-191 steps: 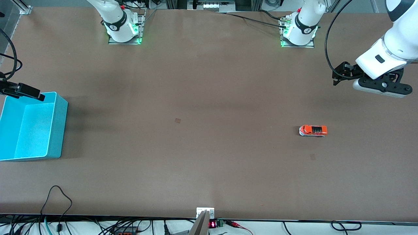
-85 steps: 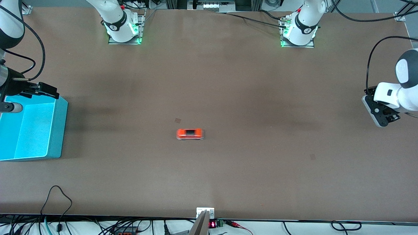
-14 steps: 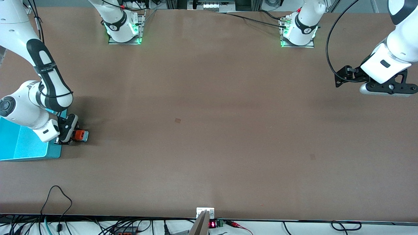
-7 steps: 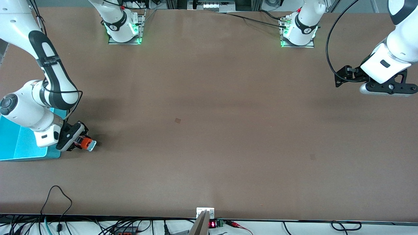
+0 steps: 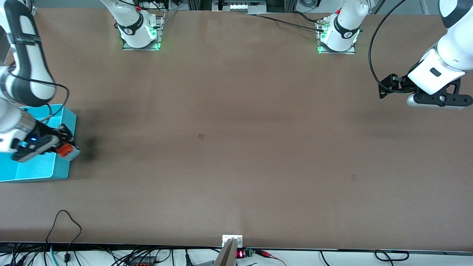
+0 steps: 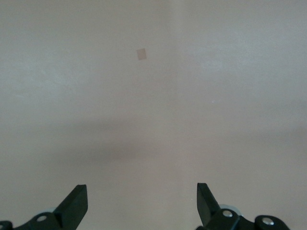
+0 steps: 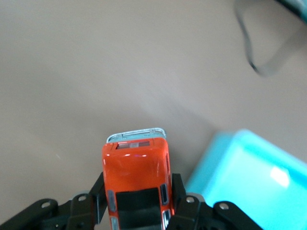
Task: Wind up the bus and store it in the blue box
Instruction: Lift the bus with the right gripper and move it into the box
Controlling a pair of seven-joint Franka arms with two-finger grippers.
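Observation:
The bus is small and orange-red with a white-grey front. My right gripper is shut on it and holds it in the air over the wall of the blue box that faces the table's middle. In the right wrist view the bus sits between the two black fingers, and a corner of the blue box shows beside it. My left gripper is open and empty, waiting above the table at the left arm's end; its wrist view shows its gripper over bare table.
A black cable loops over the table's front edge near the right arm's end. The two arm bases stand along the back edge. A small mark lies on the brown table top near its middle.
My right gripper has lifted the bus off the table beside the box and carried it up over the box's wall. The left arm has not moved.

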